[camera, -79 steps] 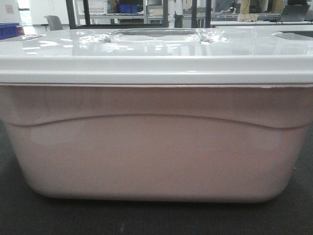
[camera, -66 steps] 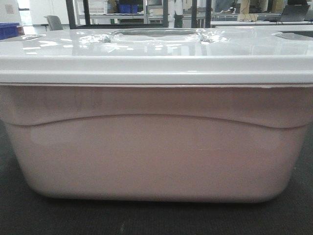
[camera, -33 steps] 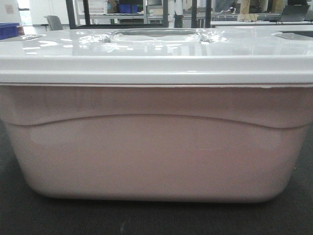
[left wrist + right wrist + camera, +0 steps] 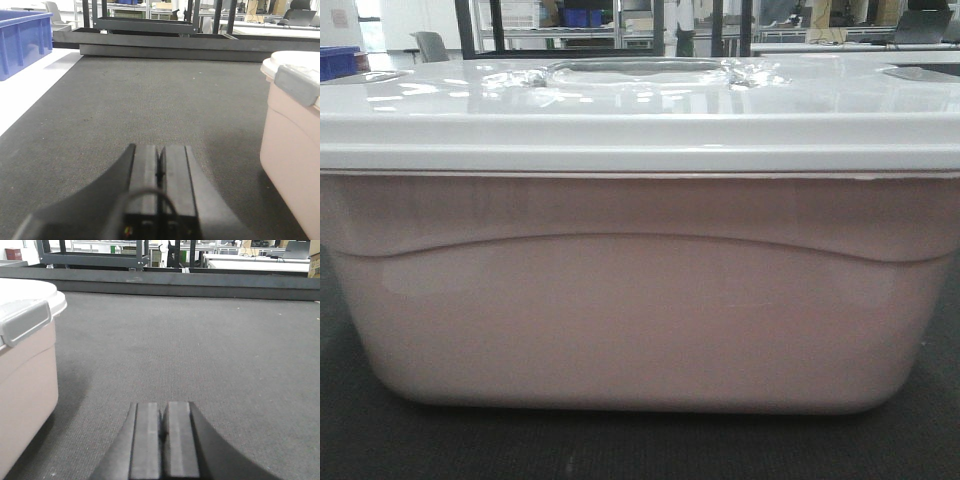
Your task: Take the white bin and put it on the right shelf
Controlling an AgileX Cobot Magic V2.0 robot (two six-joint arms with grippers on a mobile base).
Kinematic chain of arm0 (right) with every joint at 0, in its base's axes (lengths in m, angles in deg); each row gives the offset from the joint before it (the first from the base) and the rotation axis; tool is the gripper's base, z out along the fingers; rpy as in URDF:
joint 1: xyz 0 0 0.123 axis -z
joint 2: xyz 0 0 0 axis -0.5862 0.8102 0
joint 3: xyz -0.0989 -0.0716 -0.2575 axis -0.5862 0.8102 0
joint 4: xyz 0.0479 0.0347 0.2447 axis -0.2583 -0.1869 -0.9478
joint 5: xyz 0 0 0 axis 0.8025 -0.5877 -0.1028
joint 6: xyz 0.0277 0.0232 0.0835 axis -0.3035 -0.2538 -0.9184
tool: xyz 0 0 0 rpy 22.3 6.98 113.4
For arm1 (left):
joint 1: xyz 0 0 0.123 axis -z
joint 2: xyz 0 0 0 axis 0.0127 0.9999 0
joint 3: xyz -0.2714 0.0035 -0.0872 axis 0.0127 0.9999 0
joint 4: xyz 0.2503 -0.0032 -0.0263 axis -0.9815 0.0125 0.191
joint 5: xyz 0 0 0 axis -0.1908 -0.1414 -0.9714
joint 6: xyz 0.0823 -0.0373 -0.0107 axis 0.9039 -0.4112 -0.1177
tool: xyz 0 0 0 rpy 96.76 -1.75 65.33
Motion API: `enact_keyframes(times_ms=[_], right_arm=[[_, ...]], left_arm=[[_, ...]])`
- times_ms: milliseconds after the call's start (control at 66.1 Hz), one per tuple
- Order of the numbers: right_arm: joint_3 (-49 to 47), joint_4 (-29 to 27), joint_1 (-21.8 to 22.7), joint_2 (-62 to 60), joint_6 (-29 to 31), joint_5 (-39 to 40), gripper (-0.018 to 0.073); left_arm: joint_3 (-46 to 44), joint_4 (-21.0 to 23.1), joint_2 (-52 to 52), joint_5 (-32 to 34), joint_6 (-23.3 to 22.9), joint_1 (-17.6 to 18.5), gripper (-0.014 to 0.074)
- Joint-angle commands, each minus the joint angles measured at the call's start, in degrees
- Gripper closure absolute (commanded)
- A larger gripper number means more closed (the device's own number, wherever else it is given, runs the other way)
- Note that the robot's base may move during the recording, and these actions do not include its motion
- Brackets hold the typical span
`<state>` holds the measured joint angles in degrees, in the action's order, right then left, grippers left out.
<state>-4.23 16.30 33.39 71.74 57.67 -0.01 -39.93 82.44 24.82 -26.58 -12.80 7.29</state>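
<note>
"Where's the white bin (image 4: 640, 300)?"

"On the dark mat (image 4: 125, 100), between the two arms. It's close on the right of the left gripper (image 4: 160, 152) and close on the left of the right gripper (image 4: 163, 407). Both have their fingers pressed together, holding nothing."

"How should they take it?"

"I'd squeeze both ends evenly under the lid (image 4: 640, 110), then lift level."

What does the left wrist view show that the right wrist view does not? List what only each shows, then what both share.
Only the left wrist view: a blue crate at far left, and the left gripper, shut, with the white bin on its right. Only the right wrist view: the right gripper, shut, with the bin on its left. Both: the bin's grey latch, the dark mat, black frames behind.
</note>
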Motion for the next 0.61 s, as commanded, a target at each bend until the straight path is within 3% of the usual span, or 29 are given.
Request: enact_keyframes(times_ms=[0, 182, 409, 590], right_arm=[[-0.1, 0.6, 0.4, -1.0, 0.0, 5.8, 0.0493], [-4.3, 0.6, 0.4, -0.9, 0.0, 0.3, 0.0493], [-19.6, 0.6, 0.4, 0.8, 0.0, -13.2, 0.0493], [-30.8, 0.6, 0.4, 9.6, 0.0, -19.0, 0.0493]], left_arm=[[-0.2, 0.8, -0.5, 5.8, -0.4, -0.1, 0.0722], [-5.8, -0.1, -0.2, 4.8, -0.4, -0.1, 0.0722], [-19.3, -1.1, 2.9, -5.9, -0.4, -0.1, 0.0722], [-33.1, -2.7, 13.1, -16.9, 1.2, -0.1, 0.0722]])
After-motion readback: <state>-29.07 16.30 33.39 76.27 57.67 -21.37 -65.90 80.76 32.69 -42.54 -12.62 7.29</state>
